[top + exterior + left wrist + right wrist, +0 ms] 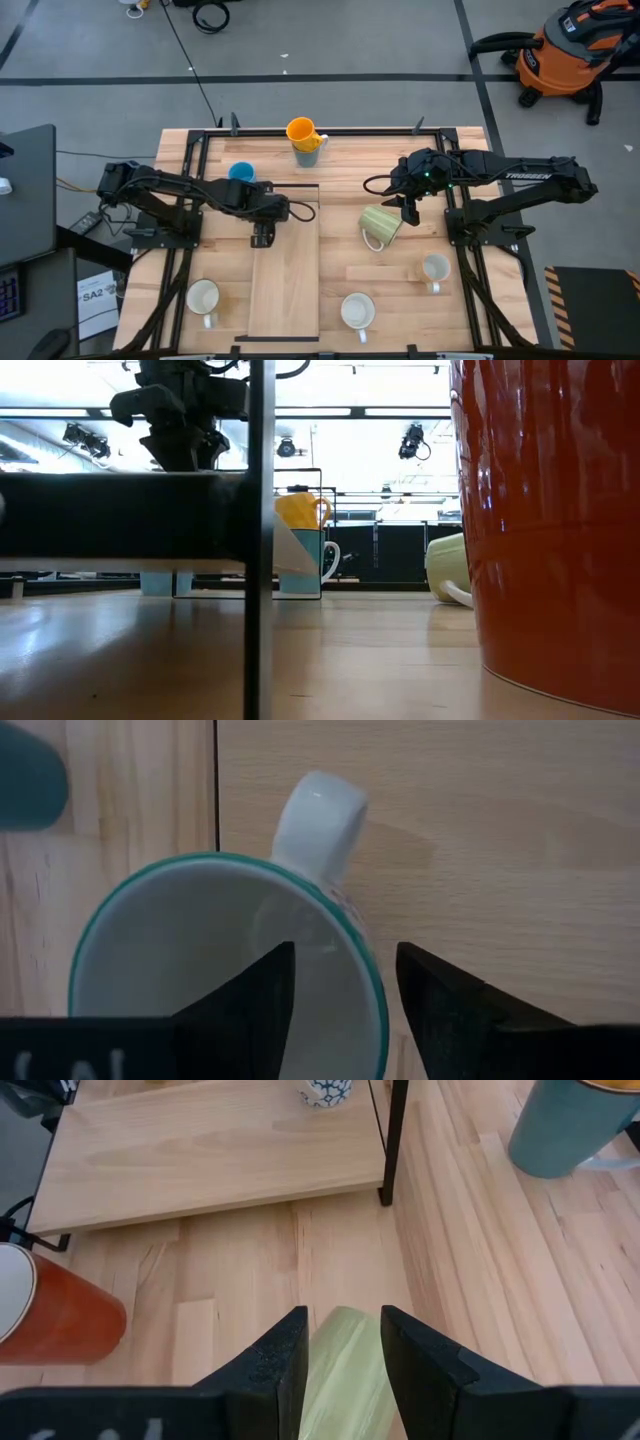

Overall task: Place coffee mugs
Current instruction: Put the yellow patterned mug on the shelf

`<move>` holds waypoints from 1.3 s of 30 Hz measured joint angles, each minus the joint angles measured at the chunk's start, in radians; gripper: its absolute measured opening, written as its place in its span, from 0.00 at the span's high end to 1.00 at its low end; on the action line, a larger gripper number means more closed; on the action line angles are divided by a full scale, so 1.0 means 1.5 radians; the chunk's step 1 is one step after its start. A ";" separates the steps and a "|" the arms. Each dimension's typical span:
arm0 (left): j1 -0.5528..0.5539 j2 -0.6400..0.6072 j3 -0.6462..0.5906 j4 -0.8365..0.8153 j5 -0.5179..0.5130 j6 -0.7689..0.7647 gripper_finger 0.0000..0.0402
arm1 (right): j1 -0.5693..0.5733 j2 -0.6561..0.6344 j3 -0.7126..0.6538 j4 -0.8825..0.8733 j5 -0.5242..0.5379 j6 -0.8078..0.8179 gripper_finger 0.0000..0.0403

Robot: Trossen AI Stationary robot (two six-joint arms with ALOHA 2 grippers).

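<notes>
Directly beneath the left end effector, a teal-rimmed white mug stands upright on the raised wooden shelf; the fingers straddle the mug's wall beside its handle, spread apart with a gap on each side, which reads as a release, the mug now resting on its own base. Just beyond that end effector, on the tabletop, sits a bright blue mug, and farther off an orange mug is stacked on a grey-blue one. Below the fingers of the right end effector a pale green mug is on the tabletop, lying tilted on its side, probably to be righted or carried toward the shelf. Nearer the tabletop's front edge, well apart from both end effectors, three mugs with white insides wait upright. The red-orange one stands near the shelf's corner, seen past the right fingers.
</notes>
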 joint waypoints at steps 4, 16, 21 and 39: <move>0.000 -0.006 0.001 -0.001 0.000 0.000 0.55 | 0.000 0.000 0.000 0.000 0.000 0.000 0.67; 0.000 -0.005 0.109 -0.066 0.000 0.001 0.55 | 0.001 0.000 0.000 0.000 -0.005 0.013 0.67; -0.002 -0.005 0.166 -0.079 0.000 -0.006 0.55 | 0.001 0.000 0.000 0.000 -0.014 0.080 0.67; -0.068 -0.004 0.189 0.020 0.001 -0.036 0.55 | 0.172 0.000 0.000 -0.111 -0.132 0.510 0.67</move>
